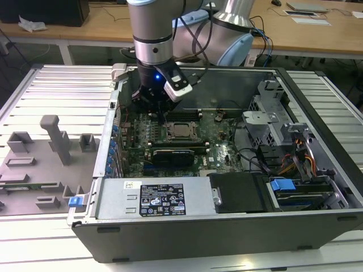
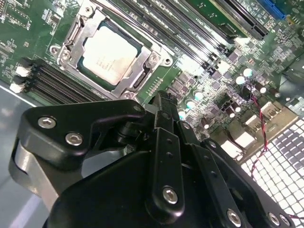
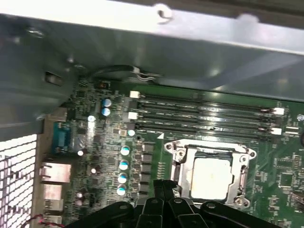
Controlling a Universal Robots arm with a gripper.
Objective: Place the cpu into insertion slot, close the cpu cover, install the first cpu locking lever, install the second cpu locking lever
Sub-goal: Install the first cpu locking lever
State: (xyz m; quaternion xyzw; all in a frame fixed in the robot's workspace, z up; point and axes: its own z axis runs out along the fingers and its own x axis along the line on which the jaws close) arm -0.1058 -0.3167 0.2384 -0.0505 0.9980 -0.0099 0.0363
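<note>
The cpu [image 2: 108,53], a dull silver square, lies flat in the insertion slot [image 1: 173,131] on the green motherboard. The cpu cover [image 2: 142,78], a silvery frame with a window, is down around the chip; the same cover [image 3: 183,161] also shows in the first wrist view. Thin metal levers run along the socket's sides; whether they are latched I cannot tell. My gripper [image 2: 161,97] hangs just beside the socket, toward the exterior view's left, its black fingertips [image 3: 160,189] pressed together with nothing between them. In the exterior view the gripper [image 1: 160,110] is low inside the case.
Long black memory slots [image 3: 204,111] run behind the socket, near the case wall [image 3: 142,52]. A black finned bar [image 1: 173,153] lies in front of it. The grey power-supply box [image 1: 159,198] fills the case's front, the drive cage [image 1: 272,124] its right. Grey fixtures [image 1: 57,139] stand outside.
</note>
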